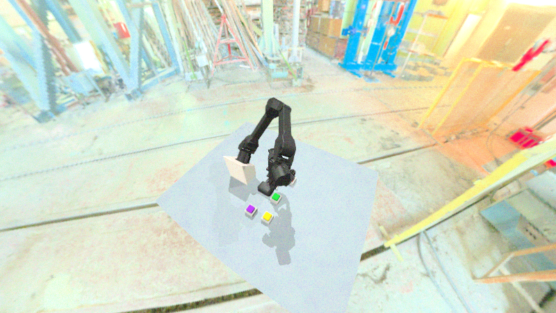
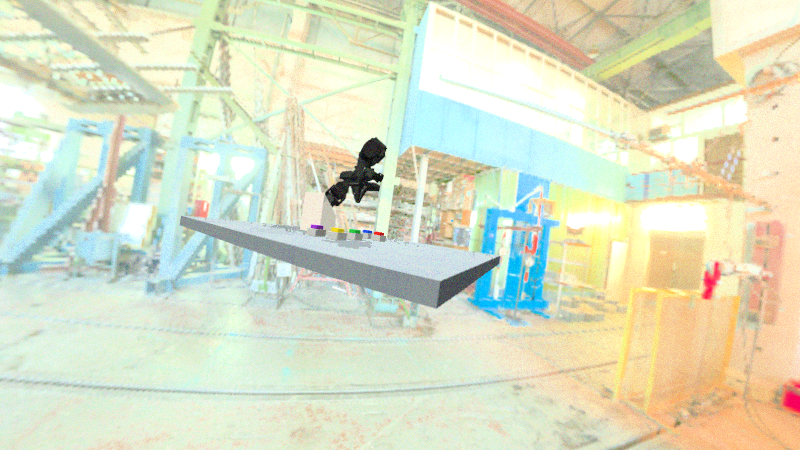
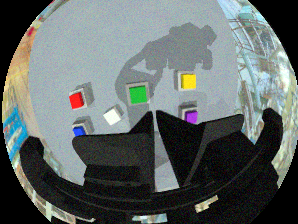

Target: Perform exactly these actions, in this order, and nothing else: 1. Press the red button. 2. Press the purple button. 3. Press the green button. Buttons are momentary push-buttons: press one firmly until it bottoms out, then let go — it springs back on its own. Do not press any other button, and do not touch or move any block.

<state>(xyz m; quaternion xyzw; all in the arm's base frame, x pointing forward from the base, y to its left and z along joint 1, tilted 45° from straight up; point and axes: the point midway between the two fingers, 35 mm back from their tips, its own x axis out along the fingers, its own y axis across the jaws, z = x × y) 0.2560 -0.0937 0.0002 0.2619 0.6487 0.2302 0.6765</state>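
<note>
Gripper [image 1: 265,189] [image 2: 358,200] [image 3: 153,115] hangs above the tabletop [image 1: 330,229] [image 2: 391,257] [image 3: 100,45], near the green button [image 1: 276,197] [image 2: 354,231] [image 3: 138,94] and clear of its cap. Its fingers are clenched, tips together, with nothing in their grasp. The green button's cap stands raised in its pale housing. In the wrist view, the red button [image 2: 378,233] [image 3: 76,100] sits left of the green button, and the blue button [image 2: 366,231] [image 3: 79,131] lies lower left of it, partly hidden by the gripper. The white block [image 3: 112,116] rests between the green button and that pair, touching none of them. The purple button [image 1: 250,209] [image 2: 317,226] [image 3: 191,117] is lower right of the green button, also partly covered; the yellow button [image 1: 267,216] [image 2: 337,230] [image 3: 188,81] is right of and slightly above it. In the top view, the arm [image 1: 285,128] [image 2: 364,167] bends above the green button, and a pale slab [image 1: 239,171] [image 2: 314,209] stands to its upper left.
</note>
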